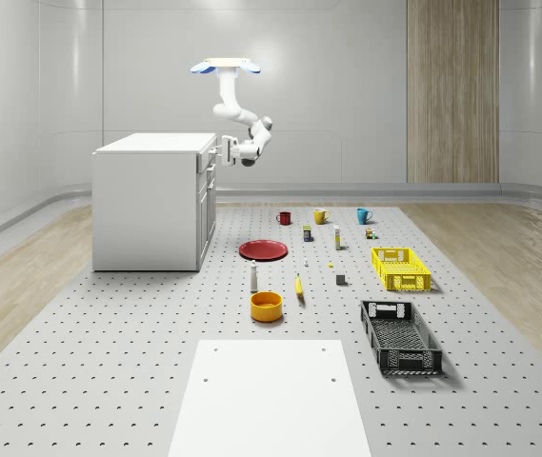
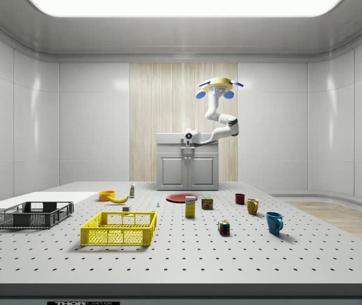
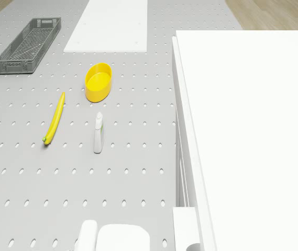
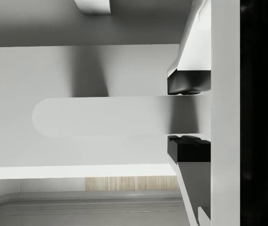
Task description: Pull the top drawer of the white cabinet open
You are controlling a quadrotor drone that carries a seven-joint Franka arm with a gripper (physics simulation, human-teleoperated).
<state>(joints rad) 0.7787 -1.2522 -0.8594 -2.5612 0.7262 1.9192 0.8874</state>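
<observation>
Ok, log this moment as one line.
drone: hovering beside white cabinet | pincer: astride top drawer handle, pads not closed | top drawer: not visibly pulled out

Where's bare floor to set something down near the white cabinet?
Free: perforated floor in front of the white cabinet, whole-scene view's left of the round orange bowl; also between flat white board and black mesh crate. Crowded: red plate through the yellow crate.

The drone (image 1: 225, 67) is a flat yellow disc with blue rotor pods, carrying a glossy white jointed arm (image 1: 236, 112) with dark joint seams.
</observation>
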